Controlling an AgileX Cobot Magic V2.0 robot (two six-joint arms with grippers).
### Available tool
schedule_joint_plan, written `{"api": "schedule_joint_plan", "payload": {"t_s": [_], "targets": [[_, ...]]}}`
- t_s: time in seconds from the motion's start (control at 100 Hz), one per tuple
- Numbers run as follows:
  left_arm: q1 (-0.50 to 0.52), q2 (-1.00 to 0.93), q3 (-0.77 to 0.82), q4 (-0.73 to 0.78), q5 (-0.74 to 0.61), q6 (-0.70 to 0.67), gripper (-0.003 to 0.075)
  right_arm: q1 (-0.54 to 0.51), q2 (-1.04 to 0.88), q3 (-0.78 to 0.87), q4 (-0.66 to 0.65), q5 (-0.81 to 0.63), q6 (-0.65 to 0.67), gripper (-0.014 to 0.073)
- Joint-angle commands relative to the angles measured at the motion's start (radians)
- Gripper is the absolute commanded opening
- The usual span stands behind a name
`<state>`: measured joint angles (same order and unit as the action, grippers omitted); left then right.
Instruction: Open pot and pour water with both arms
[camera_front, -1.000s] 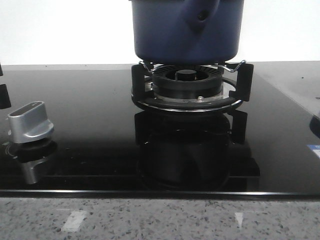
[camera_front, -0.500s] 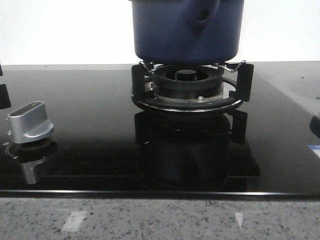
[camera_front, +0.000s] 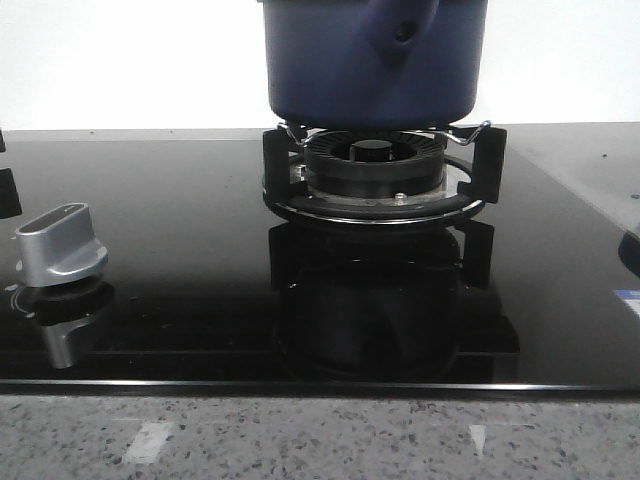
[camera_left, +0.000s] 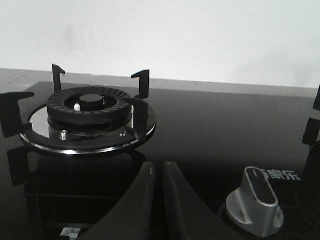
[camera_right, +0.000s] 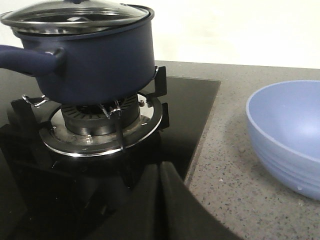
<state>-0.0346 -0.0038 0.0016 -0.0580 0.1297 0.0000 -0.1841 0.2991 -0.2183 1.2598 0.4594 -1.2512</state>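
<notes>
The dark navy-blue pot (camera_front: 372, 60) stands on the right burner's supports, its handle stub with a small hole pointing toward the front camera. In the right wrist view the pot (camera_right: 95, 60) carries a glass lid (camera_right: 75, 12) with a steel rim. My right gripper (camera_right: 161, 172) is shut and empty, low over the hob edge, short of the pot. My left gripper (camera_left: 159, 170) is shut and empty, over the black glass in front of the bare left burner (camera_left: 85, 117). Neither gripper shows in the front view.
A light-blue bowl (camera_right: 287, 135) stands on the speckled counter right of the hob. A silver control knob (camera_front: 62, 245) sits on the glass at the left, also in the left wrist view (camera_left: 256, 202). The right burner's black pot supports (camera_front: 380, 180) stick up around the pot.
</notes>
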Motion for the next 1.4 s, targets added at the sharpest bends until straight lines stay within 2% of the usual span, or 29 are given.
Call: {"api": "schedule_joint_plan", "payload": {"t_s": [0.0,0.8,0.97,1.02,1.2,1.26,1.39], "targets": [[0.001,-0.028,0.030,0.002,-0.064,-0.010,-0.0020,0.000,0.006,-0.026,0.028,-0.025,-0.013,-0.0047],[0.001,-0.028,0.030,0.002,-0.066,-0.010,-0.0020,0.000,0.006,-0.026,0.028,-0.027,-0.013,-0.0047],[0.001,-0.028,0.030,0.002,-0.066,-0.010,-0.0020,0.000,0.006,-0.027,0.001,-0.103,0.020,-0.0047],[0.001,-0.028,0.030,0.002,-0.066,-0.010,-0.0020,0.000,0.004,-0.034,-0.074,-0.124,0.125,-0.0047],[0.001,-0.028,0.030,0.002,-0.066,-0.010,-0.0020,0.000,0.004,-0.037,-0.619,-0.217,0.697,-0.0047],[0.001,-0.028,0.030,0.002,-0.066,-0.010,-0.0020,0.000,0.004,-0.035,-0.807,-0.249,0.832,-0.0047],[0.001,-0.028,0.030,0.002,-0.066,-0.010,-0.0020,0.024,-0.015,-0.013,-1.075,-0.369,1.048,-0.0047]]}}
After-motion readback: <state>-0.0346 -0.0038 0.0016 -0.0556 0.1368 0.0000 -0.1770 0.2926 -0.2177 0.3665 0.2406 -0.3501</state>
